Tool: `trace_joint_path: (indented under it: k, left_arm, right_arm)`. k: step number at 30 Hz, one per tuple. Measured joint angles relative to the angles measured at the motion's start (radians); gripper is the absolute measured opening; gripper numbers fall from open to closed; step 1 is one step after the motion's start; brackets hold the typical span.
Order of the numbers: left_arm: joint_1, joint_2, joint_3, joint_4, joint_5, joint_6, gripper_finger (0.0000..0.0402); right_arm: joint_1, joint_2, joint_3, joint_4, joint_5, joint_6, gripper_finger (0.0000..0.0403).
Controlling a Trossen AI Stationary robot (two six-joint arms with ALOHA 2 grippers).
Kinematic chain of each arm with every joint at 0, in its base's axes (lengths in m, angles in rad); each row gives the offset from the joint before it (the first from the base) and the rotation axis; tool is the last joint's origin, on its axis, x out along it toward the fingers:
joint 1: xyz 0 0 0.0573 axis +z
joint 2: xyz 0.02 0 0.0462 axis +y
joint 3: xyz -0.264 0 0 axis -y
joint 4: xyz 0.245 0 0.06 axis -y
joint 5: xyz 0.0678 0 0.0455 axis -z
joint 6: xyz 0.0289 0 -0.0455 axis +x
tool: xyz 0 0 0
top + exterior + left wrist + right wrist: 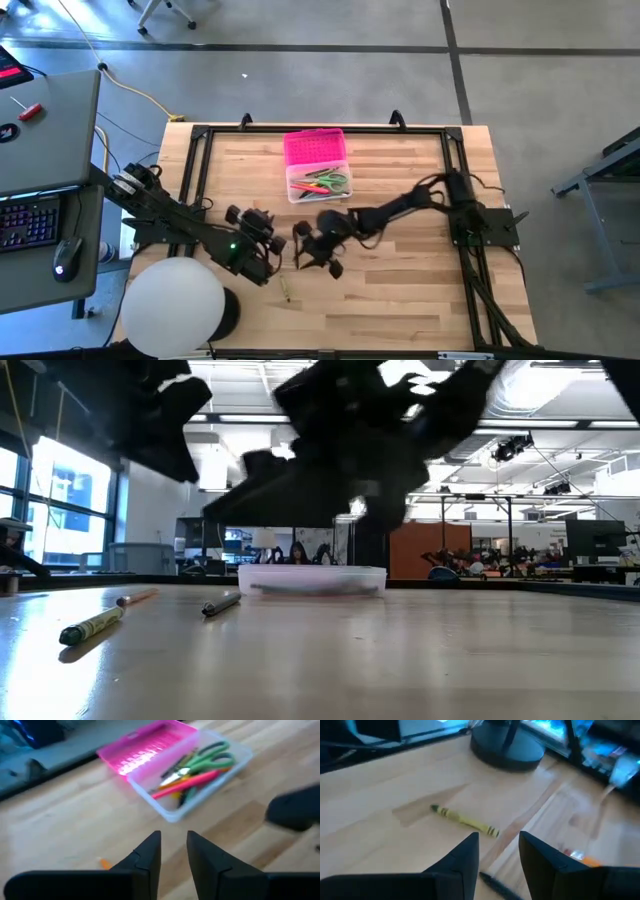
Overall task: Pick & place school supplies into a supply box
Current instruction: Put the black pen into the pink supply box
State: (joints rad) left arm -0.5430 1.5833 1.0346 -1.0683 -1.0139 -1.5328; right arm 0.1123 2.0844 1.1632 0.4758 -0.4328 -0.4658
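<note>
Both sets of jaws stand parted with nothing between them. Left gripper (268, 243) hangs well above the desk (400, 300) at centre-left of the high view, right gripper (322, 255) just beside it toward centre. Above them, near the desk's top edge, the supply box (318, 178) lies open, pink lid (315, 148) folded back, holding green-handled scissors (210, 757) and a few pens. A yellow crayon (465, 820) lies loose on the wood at lower centre, a grey pen (221, 603) and an orange pencil (137, 597) nearby
</note>
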Motion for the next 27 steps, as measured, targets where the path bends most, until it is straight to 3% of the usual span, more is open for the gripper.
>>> trace_joint_path:
  k: [3,10,19,24,27]
  left_arm:
    - [0.000,-0.001,0.042,-0.081,-0.011,-0.027,0.0119]
    - [0.000,-0.001,0.074,-0.166,-0.017,-0.025,0.0117]
    - [0.000,0.000,0.074,-0.193,-0.009,-0.025,0.0117]
    - [0.000,0.000,0.074,-0.191,0.025,-0.025,0.0117]
    - [0.000,0.000,0.074,-0.191,0.044,-0.025,0.0117]
  right_arm:
    - [-0.035,0.079,0.123,-0.159,-0.053,0.003,0.0119]
    - [-0.082,0.197,0.344,-0.530,-0.158,-0.190,0.0119]
    - [-0.102,0.220,0.363,-0.592,-0.168,-0.390,0.0119]
    - [-0.112,0.277,0.365,-0.605,-0.252,-0.476,0.0113]
    - [-0.112,0.299,0.364,-0.579,-0.306,-0.480,0.0086]
